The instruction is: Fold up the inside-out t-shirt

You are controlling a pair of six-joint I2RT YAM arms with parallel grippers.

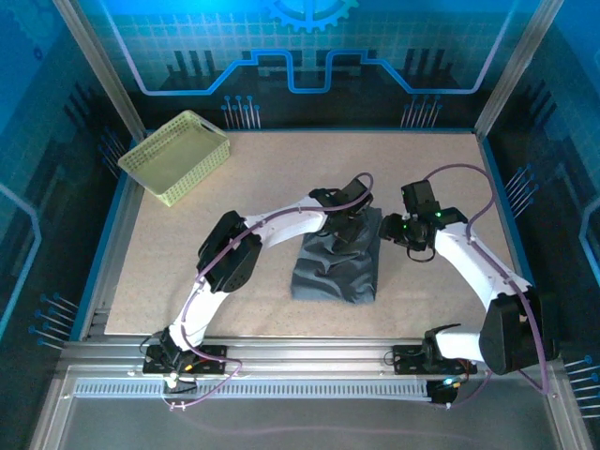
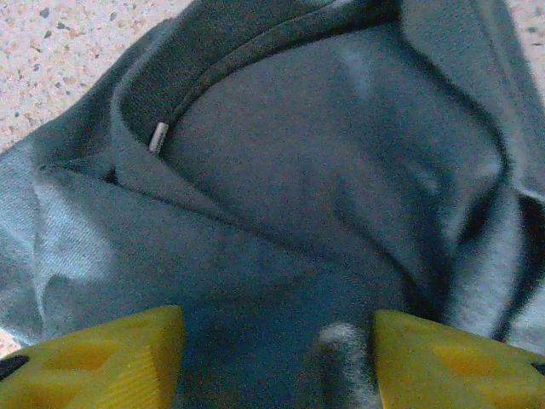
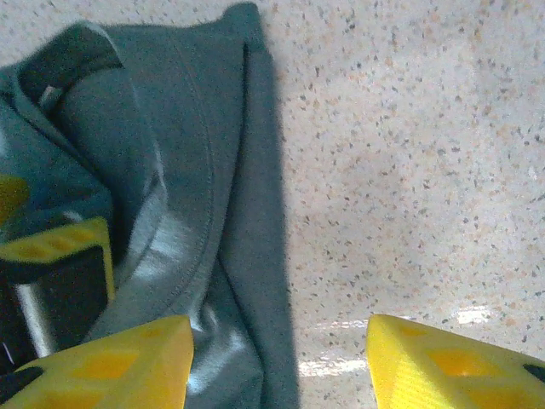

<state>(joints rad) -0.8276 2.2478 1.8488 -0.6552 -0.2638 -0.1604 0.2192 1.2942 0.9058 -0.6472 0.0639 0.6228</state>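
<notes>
The inside-out t-shirt lies as a dark slate-grey, wrinkled, roughly rectangular bundle in the middle of the table. My left gripper hovers over its far edge. In the left wrist view its yellow fingers stand apart and open over the cloth, near the collar seam and a small white tag. My right gripper is at the shirt's far right corner, open. It straddles the shirt's edge, with one finger over cloth and the other over bare table.
A pale yellow-green lattice basket sits at the far left corner of the speckled table. The left gripper's yellow finger shows close by in the right wrist view. A metal frame borders the table.
</notes>
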